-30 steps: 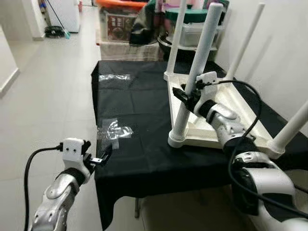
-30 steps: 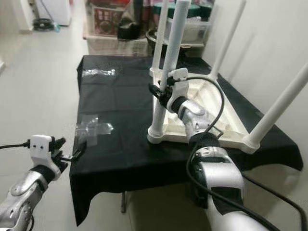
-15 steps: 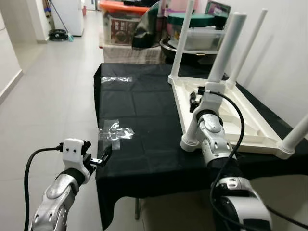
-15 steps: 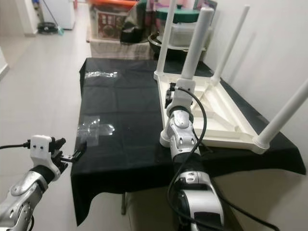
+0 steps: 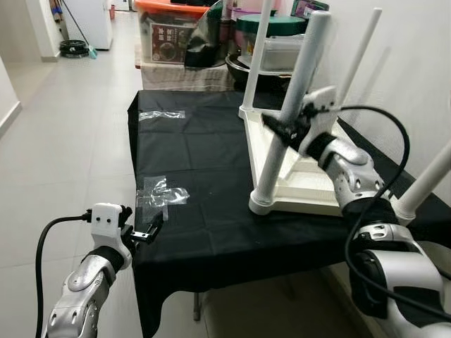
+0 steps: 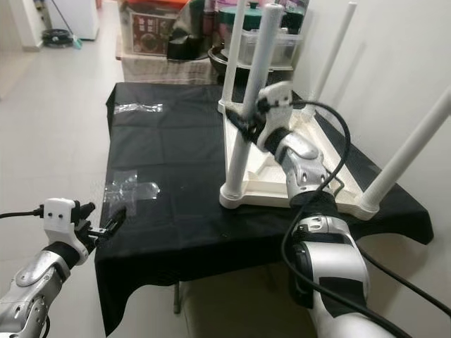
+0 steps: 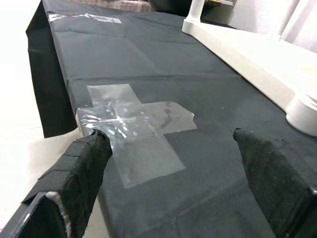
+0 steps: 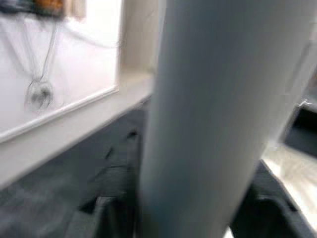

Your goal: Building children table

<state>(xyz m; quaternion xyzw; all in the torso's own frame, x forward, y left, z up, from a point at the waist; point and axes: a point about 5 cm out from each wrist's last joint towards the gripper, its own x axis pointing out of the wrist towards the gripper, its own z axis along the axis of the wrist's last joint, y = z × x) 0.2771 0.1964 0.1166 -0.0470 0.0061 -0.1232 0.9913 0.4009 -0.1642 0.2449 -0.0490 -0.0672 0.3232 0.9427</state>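
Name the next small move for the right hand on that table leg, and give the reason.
Probably keep twisting the near leg into its socket: the right hand is clamped around it mid-shaft, and the upside-down table already has its legs standing.

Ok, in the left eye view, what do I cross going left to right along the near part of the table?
left gripper → clear tape cross on the black cloth → near table leg → right gripper on that leg → white tabletop, upside down.
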